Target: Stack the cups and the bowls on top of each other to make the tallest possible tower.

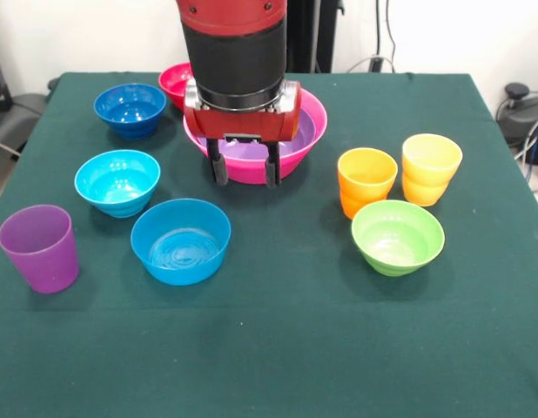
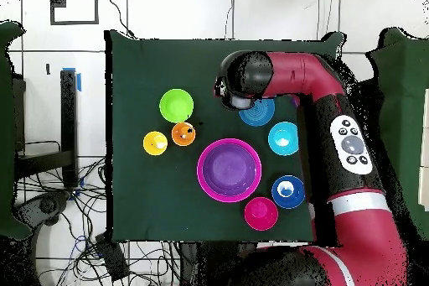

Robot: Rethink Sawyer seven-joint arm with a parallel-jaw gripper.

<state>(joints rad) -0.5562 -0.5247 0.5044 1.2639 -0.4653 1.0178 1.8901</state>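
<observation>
My gripper (image 1: 244, 178) hangs open and empty, its two black fingers (image 1: 217, 167) in front of the hot-pink bowl (image 1: 314, 131), which holds the large purple bowl (image 1: 291, 144). In the overhead view the gripper (image 2: 237, 91) is over the edge of the mid blue bowl (image 2: 260, 115). The mid blue bowl (image 1: 180, 239), cyan bowl (image 1: 117, 181), dark blue bowl (image 1: 130, 109), red-pink bowl (image 1: 175, 83) and lime green bowl (image 1: 397, 235) stand apart. The purple cup (image 1: 40, 246), orange cup (image 1: 366, 180) and yellow cup (image 1: 431, 167) stand upright.
The dark green cloth (image 1: 278, 348) covers the table. In the overhead view the red arm (image 2: 335, 123) reaches across the side with the blue bowls and hides the purple cup. Cables lie on the floor (image 2: 84, 241) beside the table.
</observation>
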